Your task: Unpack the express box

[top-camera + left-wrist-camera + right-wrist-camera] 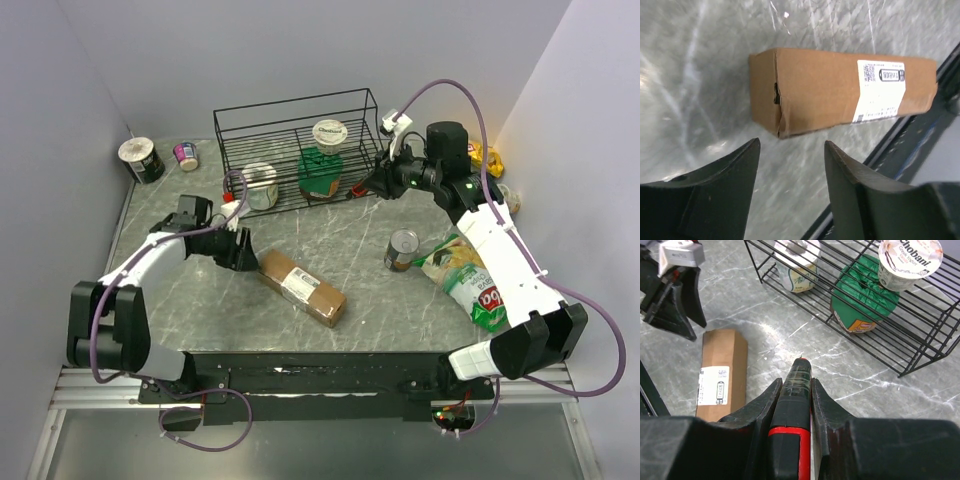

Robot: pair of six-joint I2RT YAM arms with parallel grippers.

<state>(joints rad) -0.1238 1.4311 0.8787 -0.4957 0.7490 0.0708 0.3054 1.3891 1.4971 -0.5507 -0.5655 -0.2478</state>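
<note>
Cardboard express box lies unpinned before the left gripper's parted, empty jaws; the right gripper's clamped tool, perhaps a cutter, could shove it askew.

Open bench lies between the express box and the black wire rack. The left claw crowds the box's far-left end; a tin can and a chip bag stand to its right.

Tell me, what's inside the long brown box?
Nothing inside shows. The express box lies shut on the table, so only brown cardboard and its white label are visible. A small dark gap at one end flap reveals nothing of the contents.
</note>
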